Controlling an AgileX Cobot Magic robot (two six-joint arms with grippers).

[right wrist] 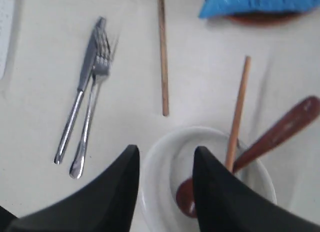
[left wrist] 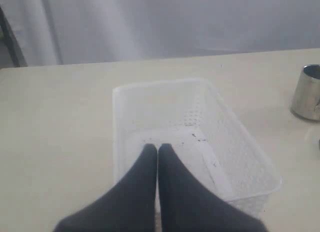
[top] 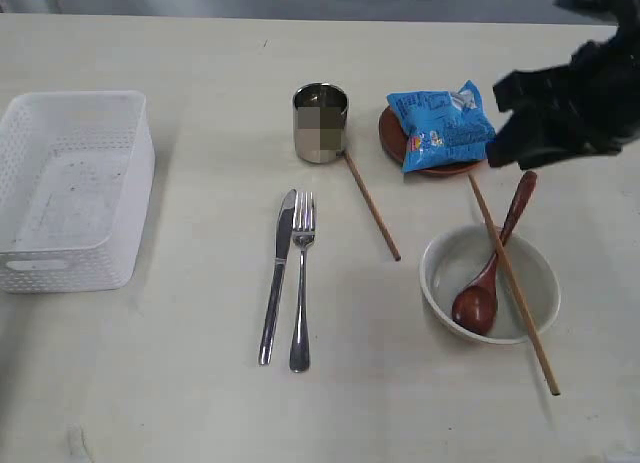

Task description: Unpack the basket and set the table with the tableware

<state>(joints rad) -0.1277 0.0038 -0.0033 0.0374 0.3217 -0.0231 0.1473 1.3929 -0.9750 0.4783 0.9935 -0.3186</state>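
The white basket [top: 75, 188] stands empty at the left of the table [top: 200, 383]. My left gripper [left wrist: 158, 148] is shut and points toward the basket, holding nothing. Laid out are a steel cup [top: 320, 123], a knife [top: 277, 273] and a fork [top: 301, 283]. One chopstick [top: 372, 206] lies flat. The other chopstick [top: 512, 283] rests across the off-white bowl [top: 445, 263], which holds the wooden spoon [top: 490, 273]. A blue snack bag [top: 440, 128] sits on the brown plate [top: 435, 166]. My right gripper [right wrist: 166, 154] is open above the bowl's rim [right wrist: 170, 177], gripping nothing.
My right arm [top: 570, 103] hangs dark over the table's far right, beside the plate. The cup [left wrist: 306, 94] stands a short way from the basket. A pale curtain or wall runs behind the table's far edge.
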